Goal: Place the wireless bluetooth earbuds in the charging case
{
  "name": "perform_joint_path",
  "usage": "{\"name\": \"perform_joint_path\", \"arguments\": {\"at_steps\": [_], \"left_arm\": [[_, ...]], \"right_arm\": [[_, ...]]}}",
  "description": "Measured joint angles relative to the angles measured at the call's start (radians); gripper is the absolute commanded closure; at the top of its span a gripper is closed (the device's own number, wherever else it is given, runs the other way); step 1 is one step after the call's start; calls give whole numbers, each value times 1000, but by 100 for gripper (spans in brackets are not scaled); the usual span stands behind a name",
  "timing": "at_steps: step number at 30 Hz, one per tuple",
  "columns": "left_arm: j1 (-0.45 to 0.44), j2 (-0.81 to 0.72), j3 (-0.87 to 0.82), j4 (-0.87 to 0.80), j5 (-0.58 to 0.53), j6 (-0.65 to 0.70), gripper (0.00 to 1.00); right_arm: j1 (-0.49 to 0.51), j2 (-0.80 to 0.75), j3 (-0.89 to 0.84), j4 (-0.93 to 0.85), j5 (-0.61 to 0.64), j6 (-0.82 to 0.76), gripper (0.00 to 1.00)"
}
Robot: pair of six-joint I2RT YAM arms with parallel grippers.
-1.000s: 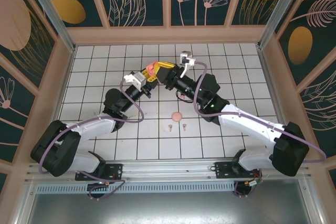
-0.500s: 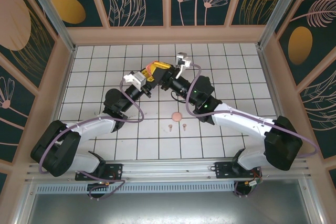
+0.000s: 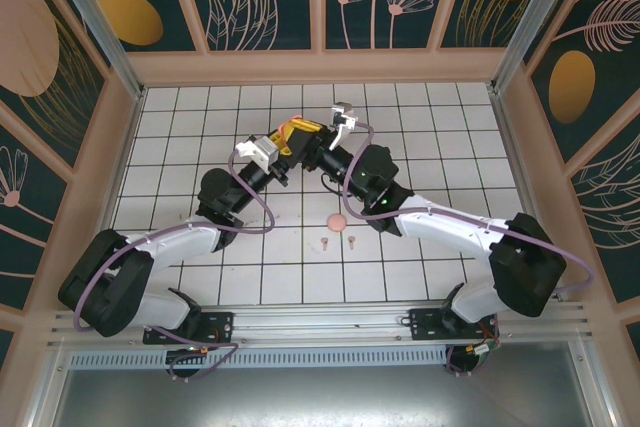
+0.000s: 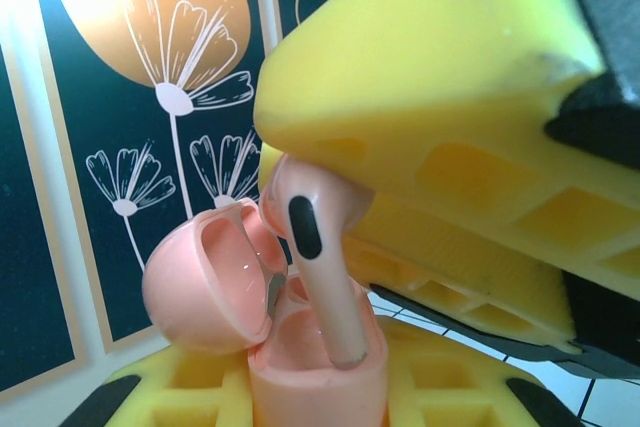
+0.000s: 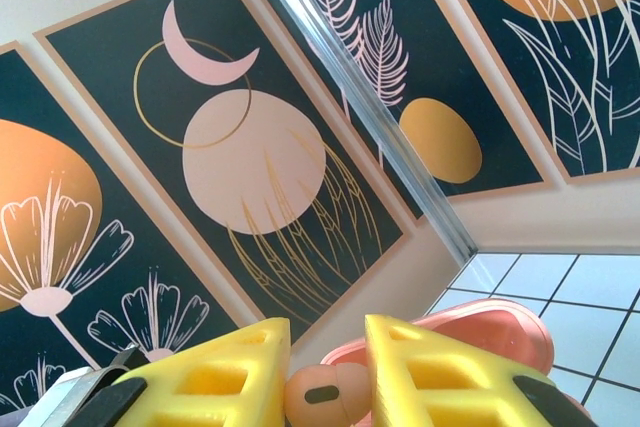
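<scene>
- The left gripper [image 4: 315,399] is clamped on the coral-pink case [image 4: 300,352]. It holds the case up over the far middle of the table [image 3: 440,127], with the lid [image 4: 205,287] swung open to the left.
- The right gripper [image 5: 328,359] has its fingers closed on the head of a matching earbud [image 4: 318,262]. The stem points down with its tip over the open case body, and the head is well above the rim.
- The step in hand, as I judge it, is seating this earbud. It is not in yet.
- To do it well, line the stem up with its socket and press straight down along it. The earbud leans a little, so a sideways push could jam it or twist the case in the left grip.
- Hold the case steady against the push. Release only once the head sits down in the rim, or the earbud may tip back out.
- Nearer the arms, two loose earbuds [image 3: 323,242] lie on the tiles just beside a pink puck [image 3: 338,220]. The puck is probably another case, though it is too small to be sure.
</scene>
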Motion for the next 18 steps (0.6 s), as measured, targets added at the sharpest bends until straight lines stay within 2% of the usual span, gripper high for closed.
{"name": "perform_joint_path", "arguments": {"at_steps": [18], "left_arm": [[0,-1,7,-26,-19,-2,100]], "right_arm": [[-5,34,10,32,18,11,75]]}}
